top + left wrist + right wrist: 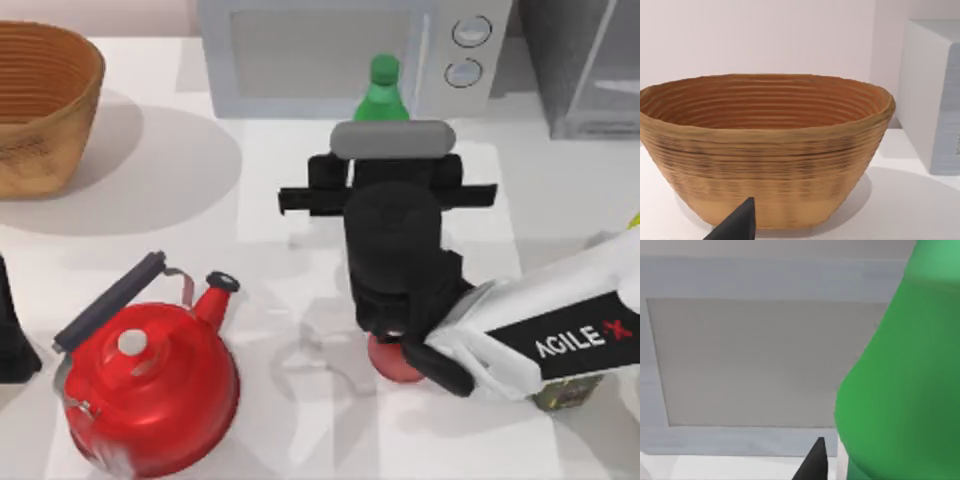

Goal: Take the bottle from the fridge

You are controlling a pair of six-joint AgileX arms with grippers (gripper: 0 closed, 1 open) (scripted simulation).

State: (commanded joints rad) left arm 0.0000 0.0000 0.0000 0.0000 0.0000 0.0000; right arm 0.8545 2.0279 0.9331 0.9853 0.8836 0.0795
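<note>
Standing well clear at the table's (120, 210) far right corner, the fridge (590, 70) no longer houses the bottle (381, 92), which is upright just before the microwave (330, 50), its base hidden under the right arm.

The right gripper (390, 140) is right up at it from the near side, and I cannot tell how its fingers stand, so a nudge forward could knock the bottle against the microwave door. The left gripper (737, 225) idles beside the basket (765, 150).

Glossy red kettle (150, 385), smooth green plastic bottle (381, 92), rough woven basket (40, 110).
</note>
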